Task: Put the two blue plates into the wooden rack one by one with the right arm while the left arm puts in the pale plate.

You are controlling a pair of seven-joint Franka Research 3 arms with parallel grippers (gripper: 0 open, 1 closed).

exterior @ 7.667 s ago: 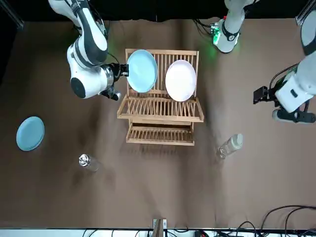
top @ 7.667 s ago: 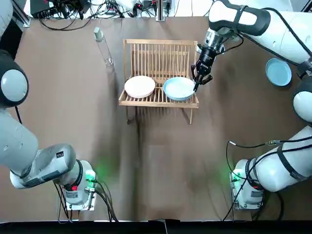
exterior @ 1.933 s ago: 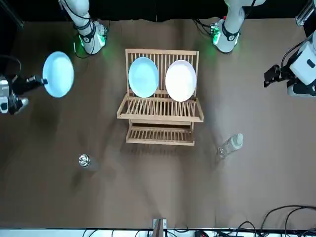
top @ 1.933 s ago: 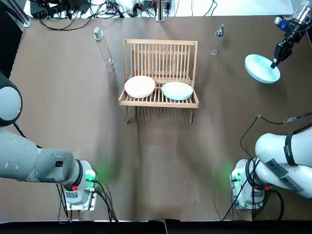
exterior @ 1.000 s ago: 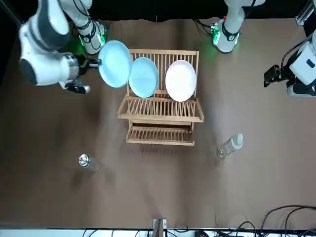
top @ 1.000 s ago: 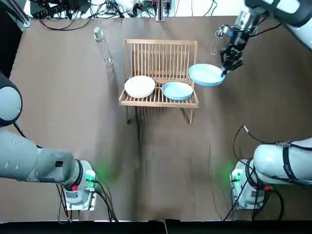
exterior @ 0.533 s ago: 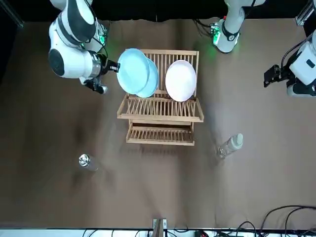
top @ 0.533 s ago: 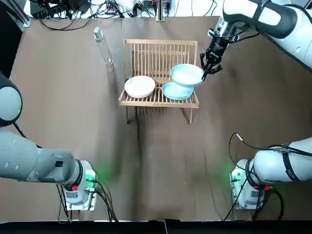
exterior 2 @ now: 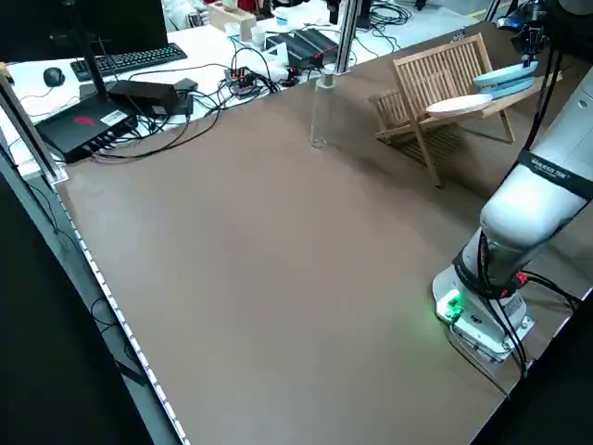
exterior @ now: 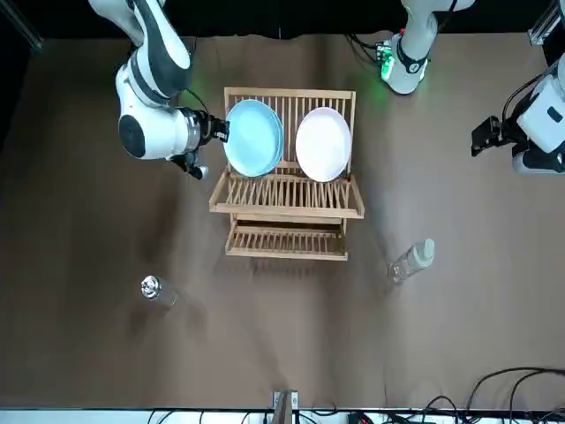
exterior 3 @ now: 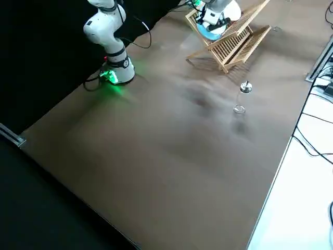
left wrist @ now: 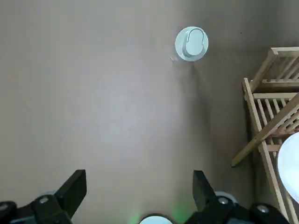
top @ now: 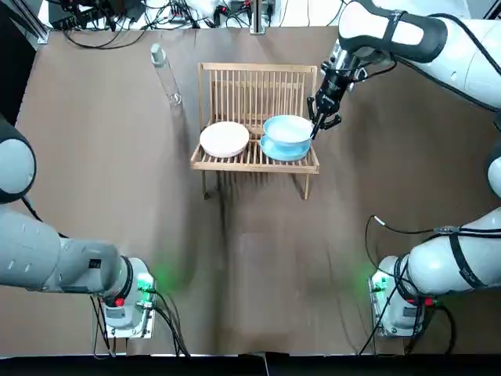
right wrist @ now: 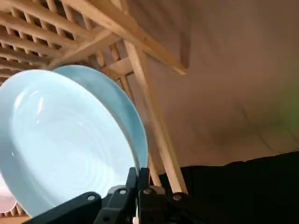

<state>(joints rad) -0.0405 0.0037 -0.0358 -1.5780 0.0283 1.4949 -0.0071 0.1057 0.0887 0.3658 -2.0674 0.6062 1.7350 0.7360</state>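
The wooden rack (top: 254,94) stands at the table's far middle. A pale plate (top: 225,139) leans in its left half and one blue plate (top: 283,150) in its right half. Just in front of that one, overlapping it, is a second blue plate (top: 288,128), with my right gripper (top: 315,125) shut on its right rim. The right wrist view shows the held plate (right wrist: 60,140) close against the racked plate (right wrist: 126,109), fingertips (right wrist: 140,179) pinched on the rim. My left gripper (left wrist: 138,186) hovers open over bare table left of the rack, holding nothing.
A tall clear bottle (top: 167,78) stands left of the rack, also seen capped in the left wrist view (left wrist: 191,44). A small glass shaker (exterior: 150,287) stands on the robot's right, beyond the rack. Cables line the far edge.
My right arm lifted the second blue plate from the table's right side and carried it leftward to the rack, where it now overlaps the first blue plate. The left arm drew back slightly from the rack.
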